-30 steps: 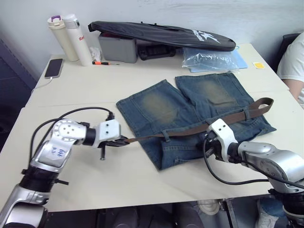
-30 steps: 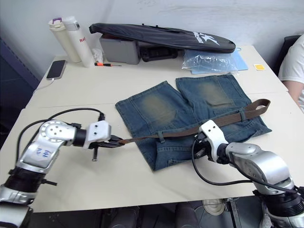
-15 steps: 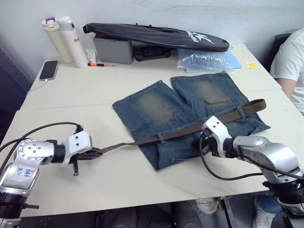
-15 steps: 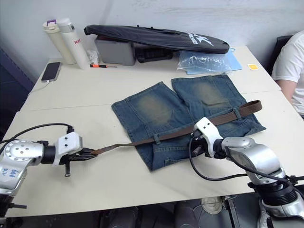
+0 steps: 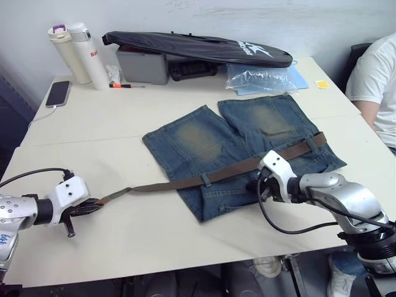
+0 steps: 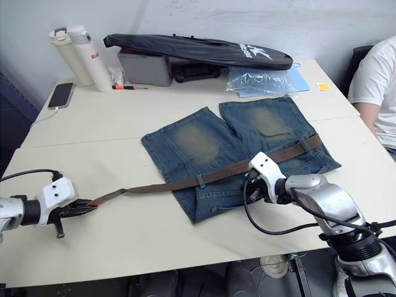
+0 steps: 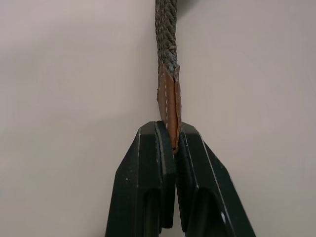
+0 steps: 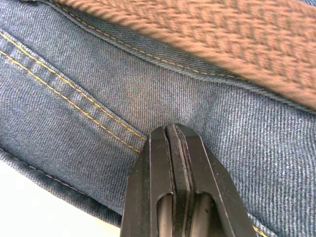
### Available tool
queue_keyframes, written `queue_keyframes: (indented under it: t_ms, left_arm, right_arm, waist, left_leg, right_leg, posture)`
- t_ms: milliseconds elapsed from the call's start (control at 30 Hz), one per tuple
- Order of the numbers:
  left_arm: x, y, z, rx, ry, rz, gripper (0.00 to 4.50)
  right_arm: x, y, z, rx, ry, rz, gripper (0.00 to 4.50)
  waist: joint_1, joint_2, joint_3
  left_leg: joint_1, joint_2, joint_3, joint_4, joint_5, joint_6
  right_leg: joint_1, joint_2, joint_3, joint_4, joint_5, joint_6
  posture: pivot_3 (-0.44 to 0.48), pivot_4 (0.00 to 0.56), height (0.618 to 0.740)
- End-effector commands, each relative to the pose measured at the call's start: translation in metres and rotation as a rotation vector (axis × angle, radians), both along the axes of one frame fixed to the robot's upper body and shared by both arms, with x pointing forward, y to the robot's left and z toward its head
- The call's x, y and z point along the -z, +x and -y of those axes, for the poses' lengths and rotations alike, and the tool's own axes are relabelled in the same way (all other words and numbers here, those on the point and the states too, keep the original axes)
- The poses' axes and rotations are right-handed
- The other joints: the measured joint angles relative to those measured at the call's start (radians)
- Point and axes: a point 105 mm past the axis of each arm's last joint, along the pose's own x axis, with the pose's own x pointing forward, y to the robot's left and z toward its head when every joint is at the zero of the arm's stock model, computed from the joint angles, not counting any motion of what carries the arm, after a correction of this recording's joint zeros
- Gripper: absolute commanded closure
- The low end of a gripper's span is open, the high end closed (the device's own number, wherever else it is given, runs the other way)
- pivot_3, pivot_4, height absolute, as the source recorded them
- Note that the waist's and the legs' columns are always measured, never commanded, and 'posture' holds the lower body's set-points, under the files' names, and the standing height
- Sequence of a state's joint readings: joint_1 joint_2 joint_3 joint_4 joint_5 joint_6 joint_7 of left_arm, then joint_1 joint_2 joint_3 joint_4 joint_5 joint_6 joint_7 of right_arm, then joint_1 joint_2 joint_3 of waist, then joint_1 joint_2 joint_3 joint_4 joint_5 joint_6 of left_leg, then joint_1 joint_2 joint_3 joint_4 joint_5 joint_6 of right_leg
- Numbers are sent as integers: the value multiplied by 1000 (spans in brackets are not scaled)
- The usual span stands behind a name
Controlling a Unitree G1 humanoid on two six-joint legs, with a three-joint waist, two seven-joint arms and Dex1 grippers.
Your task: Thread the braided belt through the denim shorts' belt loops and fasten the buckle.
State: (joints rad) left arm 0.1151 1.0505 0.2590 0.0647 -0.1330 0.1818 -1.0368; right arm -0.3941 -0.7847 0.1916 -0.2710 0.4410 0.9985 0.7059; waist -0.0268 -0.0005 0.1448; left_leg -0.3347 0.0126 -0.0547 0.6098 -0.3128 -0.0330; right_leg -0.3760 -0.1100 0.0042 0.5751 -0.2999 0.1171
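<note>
The denim shorts [image 5: 238,145] lie flat on the table's middle, waistband toward me. The braided belt [image 5: 167,184] runs across the waistband, under one belt loop [image 5: 206,179] and another belt loop [image 5: 307,146]. Its right end [image 5: 320,138] lies at the shorts' right edge; I cannot make out the buckle there. My left gripper [image 7: 170,131] [image 5: 93,206] is shut on the belt's brown leather tip, low over the table far to the left of the shorts. My right gripper [image 8: 173,129] is shut on a pinch of denim just below the belt, at the waistband [image 5: 260,184].
Along the far edge stand two flasks [image 5: 77,52], a phone [image 5: 57,93], a grey box [image 5: 145,65], a long black bag [image 5: 192,46] and a clear plastic bag [image 5: 263,77]. A person in a white shirt [image 5: 374,80] sits at the right edge.
My left gripper has drawn the belt tip far to the left, and the belt has slid through the loops, its right end pulled in to the shorts' edge. The right gripper stays at the waistband.
</note>
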Motion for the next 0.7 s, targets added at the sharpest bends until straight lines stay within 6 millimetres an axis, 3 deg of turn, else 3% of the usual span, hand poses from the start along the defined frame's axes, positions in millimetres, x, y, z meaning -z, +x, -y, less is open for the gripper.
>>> queue_keyframes:
  t_ms: [33, 233, 300, 367, 433, 533, 700]
  left_arm:
    - [8, -11, -36, -113, 108, -53, 4429]
    - [3, -4, -53, -176, 170, -24, 4429]
    - [3, -1, -52, -183, 169, -12, 4429]
    - [-5, 5, -37, -206, 23, 2, 4429]
    - [-10, 7, -34, -219, -16, -4, 3634]
    - [-13, 6, -43, -232, 59, -16, 2691]
    - [-30, 15, -26, -215, -60, -9, 616]
  right_arm:
    - [16, -4, 6, 17, -37, -53, 4500]
    - [16, -3, 6, 16, -36, -51, 4500]
    - [16, -2, 6, 17, -32, -49, 4500]
    - [15, -2, 6, 17, -28, -47, 4500]
    - [13, -2, 7, 19, -26, -43, 4500]
    - [10, -2, 9, 24, -25, -34, 4500]
    - [-9, -5, 2, -32, 36, -9, 4500]
  waist:
    - [0, 1, -1]
    - [0, 3, -2]
    - [0, 3, -2]
    - [0, 3, -2]
    - [0, 3, -2]
    - [0, 1, -2]
    - [1, 2, 0]
  left_leg:
    - [0, 0, 0, 0, 0, 0]
    - [0, 0, 0, 0, -1, -1]
    - [0, 0, 0, 0, -1, -1]
    - [0, 0, 0, 0, -1, -2]
    - [0, 0, 0, 0, -1, -2]
    - [0, 0, 0, 0, -1, -2]
    - [-1, 0, 0, 0, -2, -3]
  right_leg:
    - [0, 0, 0, 0, 0, 0]
    - [0, 0, 0, 0, 0, 0]
    - [0, 0, 0, 0, 0, 0]
    - [0, 0, 0, 0, 0, 0]
    - [0, 0, 0, 0, 0, 0]
    - [-1, 0, 0, 0, 0, 0]
    - [-1, -1, 0, 0, 0, 0]
  posture:
    - [0, 150, 740]
    - [0, 150, 740]
    - [0, 150, 740]
    - [0, 150, 740]
    - [0, 150, 740]
    - [0, 150, 740]
    - [0, 150, 740]
